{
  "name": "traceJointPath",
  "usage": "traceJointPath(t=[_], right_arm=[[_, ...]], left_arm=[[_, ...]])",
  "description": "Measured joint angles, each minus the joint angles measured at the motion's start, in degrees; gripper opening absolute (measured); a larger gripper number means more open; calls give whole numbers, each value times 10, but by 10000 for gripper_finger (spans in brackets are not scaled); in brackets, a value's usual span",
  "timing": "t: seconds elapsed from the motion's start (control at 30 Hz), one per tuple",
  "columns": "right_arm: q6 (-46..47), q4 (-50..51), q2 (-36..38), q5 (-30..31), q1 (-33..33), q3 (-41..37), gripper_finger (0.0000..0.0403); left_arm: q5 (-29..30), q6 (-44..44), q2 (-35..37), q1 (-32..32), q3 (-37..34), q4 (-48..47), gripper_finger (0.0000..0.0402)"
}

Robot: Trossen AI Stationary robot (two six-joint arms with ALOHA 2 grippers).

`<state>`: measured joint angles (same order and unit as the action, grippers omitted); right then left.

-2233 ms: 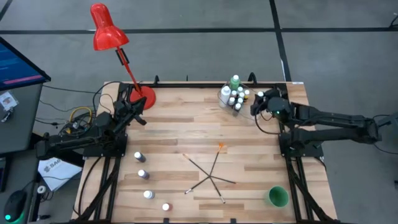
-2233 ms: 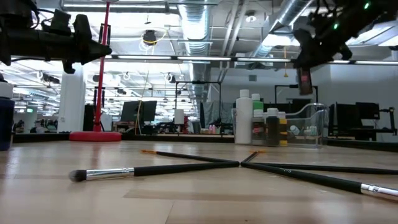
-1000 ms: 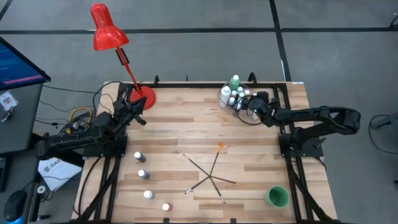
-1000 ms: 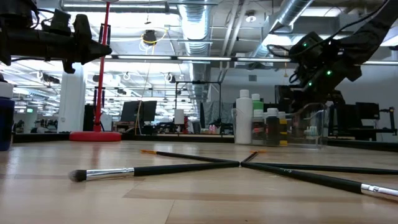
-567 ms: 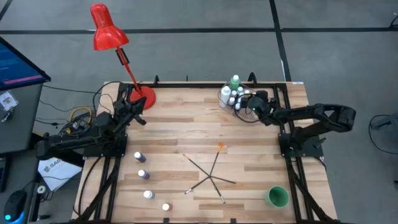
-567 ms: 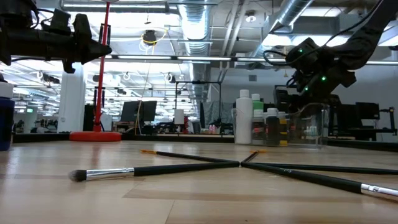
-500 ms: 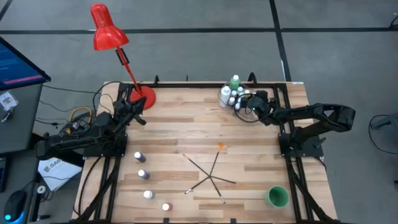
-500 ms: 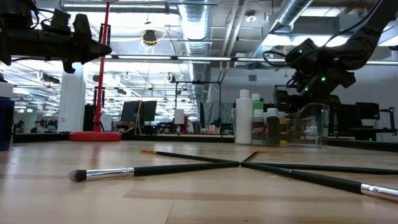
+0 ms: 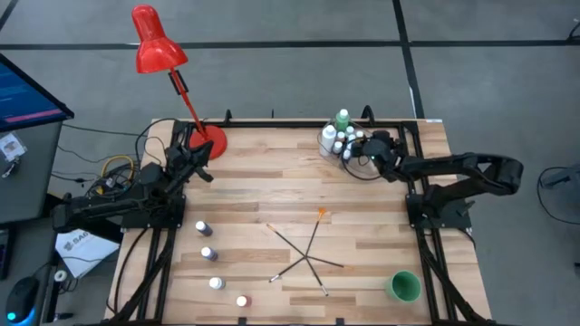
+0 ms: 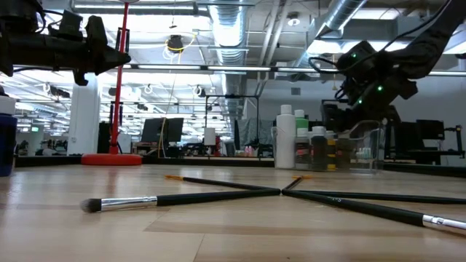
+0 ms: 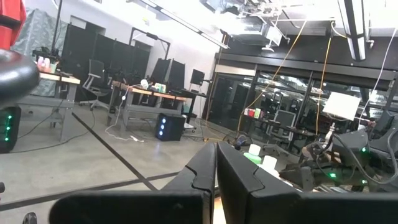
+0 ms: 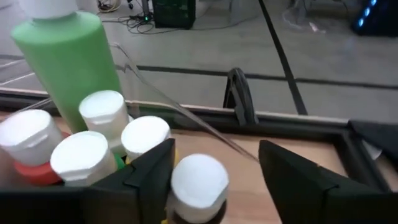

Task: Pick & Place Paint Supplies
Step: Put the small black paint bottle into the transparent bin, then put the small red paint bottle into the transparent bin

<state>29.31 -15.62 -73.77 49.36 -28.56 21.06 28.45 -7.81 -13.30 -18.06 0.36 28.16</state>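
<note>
The clear tub [image 9: 343,145] stands at the table's far right and holds a tall green bottle [image 12: 68,56], a tall white bottle [image 10: 285,138] and small white-capped bottles [image 12: 87,155]. My right gripper [image 12: 214,155] is open inside it, its fingers on either side of one small white-capped bottle [image 12: 199,180]. Several more small bottles [image 9: 207,254] stand on their bases at the near left. Thin dark paintbrushes [image 9: 308,254] lie crossed at the table's middle. My left gripper [image 11: 216,149] is shut and held in the air at the left edge [image 9: 207,174]. My right gripper comes slanting down from the table's right side, its fingers level with the small bottle's white cap [image 12: 186,171]. One finger [image 12: 152,171] shows right beside the cap; whether it touches, I cannot tell. The other finger [image 12: 292,177] stands apart. The bottle stands upright in the tub.
A red desk lamp stands with its base [image 9: 210,140] at the far left corner. A green cup [image 9: 404,286] stands at the near right. A dark frame [image 12: 292,127] runs along the table's far edge. Bare wood lies between the brushes and the tub.
About two seconds ago my right gripper came from the table's right edge toward the tub and sank to its rim. In the last second it has stayed over the tub. The left arm has kept still.
</note>
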Motion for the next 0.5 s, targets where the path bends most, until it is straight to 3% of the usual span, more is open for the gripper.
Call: traceJointPath(t=[0.13, 0.37, 0.5], right_arm=[[-33, 3, 34, -1, 3, 0, 253], [-93, 6, 120, -6, 34, 11, 255], [-136, 1, 173, -81, 86, 39, 255]], left_arm=[[0, 0, 0, 0, 0, 1, 8], [0, 0, 0, 0, 0, 1, 8], [0, 0, 0, 0, 0, 2, 8]])
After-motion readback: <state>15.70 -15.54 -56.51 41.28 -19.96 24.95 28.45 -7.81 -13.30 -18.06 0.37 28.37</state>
